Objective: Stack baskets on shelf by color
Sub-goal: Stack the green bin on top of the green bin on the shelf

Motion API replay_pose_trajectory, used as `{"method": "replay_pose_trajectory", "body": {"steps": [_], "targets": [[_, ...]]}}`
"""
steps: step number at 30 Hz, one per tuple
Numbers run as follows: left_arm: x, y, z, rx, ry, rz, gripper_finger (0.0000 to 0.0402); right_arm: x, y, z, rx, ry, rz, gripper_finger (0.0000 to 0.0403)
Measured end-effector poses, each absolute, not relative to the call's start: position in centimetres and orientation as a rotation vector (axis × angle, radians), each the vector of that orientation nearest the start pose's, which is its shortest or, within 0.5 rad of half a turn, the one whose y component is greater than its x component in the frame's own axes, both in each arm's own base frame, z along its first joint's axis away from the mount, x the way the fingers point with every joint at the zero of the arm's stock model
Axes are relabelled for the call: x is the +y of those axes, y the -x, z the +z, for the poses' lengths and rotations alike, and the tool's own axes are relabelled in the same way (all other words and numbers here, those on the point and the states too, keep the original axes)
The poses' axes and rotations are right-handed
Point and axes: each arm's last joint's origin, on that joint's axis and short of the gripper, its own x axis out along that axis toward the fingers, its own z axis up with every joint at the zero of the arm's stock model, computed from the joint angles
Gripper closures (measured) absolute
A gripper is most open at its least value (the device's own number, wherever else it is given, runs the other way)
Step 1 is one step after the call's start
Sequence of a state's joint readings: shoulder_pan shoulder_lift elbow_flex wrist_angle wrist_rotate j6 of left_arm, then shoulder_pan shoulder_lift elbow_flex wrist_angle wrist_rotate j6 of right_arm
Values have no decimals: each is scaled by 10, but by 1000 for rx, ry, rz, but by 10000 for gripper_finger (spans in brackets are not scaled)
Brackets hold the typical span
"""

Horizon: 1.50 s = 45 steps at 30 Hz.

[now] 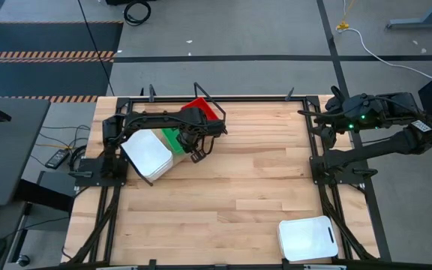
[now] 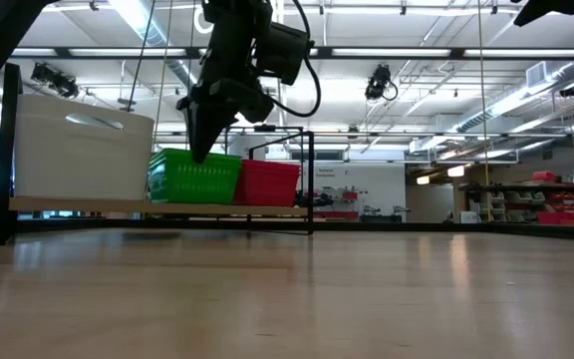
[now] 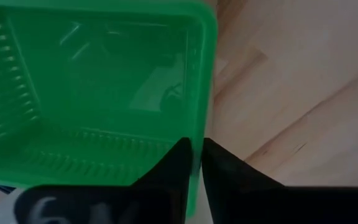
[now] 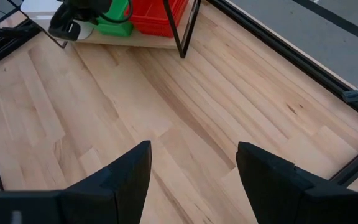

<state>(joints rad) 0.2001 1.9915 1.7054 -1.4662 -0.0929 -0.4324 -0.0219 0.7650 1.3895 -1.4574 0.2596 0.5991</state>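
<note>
Left hand [image 2: 203, 150] points down over the shelf [image 2: 157, 209], fingers pinched on the green basket's [image 2: 193, 177] rim; basket upright, between white and red baskets.

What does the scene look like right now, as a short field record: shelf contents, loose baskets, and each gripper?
shelf: far left of the table, holding white, green and red baskets side by side
white baskets: left end
green basket: middle
red basket: right end
loose white basket: near right of the tabletop
left gripper: shut on the green basket's rim
right gripper: open, empty, over bare wood
</note>
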Motion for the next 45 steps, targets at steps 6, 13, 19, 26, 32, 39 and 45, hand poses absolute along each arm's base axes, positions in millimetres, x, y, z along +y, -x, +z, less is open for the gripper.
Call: {"method": "replay_pose_trajectory", "body": {"steps": [6, 13, 19, 26, 32, 39, 45], "targets": [[75, -355, 238, 1672, 433, 622, 369, -9, -57, 407, 720, -465, -504, 163], [75, -355, 238, 1666, 448, 640, 375, -9, -57, 407, 720, -465, -504, 163], [75, -355, 238, 1656, 471, 666, 353, -9, -57, 407, 720, -465, -504, 163], [75, -355, 238, 1645, 484, 680, 372, -9, -57, 407, 721, -465, -504, 163], [75, -355, 238, 1645, 484, 679, 365, -9, -57, 407, 722, -465, -504, 163], [74, -353, 239, 1672, 480, 684, 327, -9, -57, 407, 723, -465, -504, 163], [73, -349, 240, 1715, 474, 691, 312, -9, -57, 407, 723, -465, -505, 163]]}}
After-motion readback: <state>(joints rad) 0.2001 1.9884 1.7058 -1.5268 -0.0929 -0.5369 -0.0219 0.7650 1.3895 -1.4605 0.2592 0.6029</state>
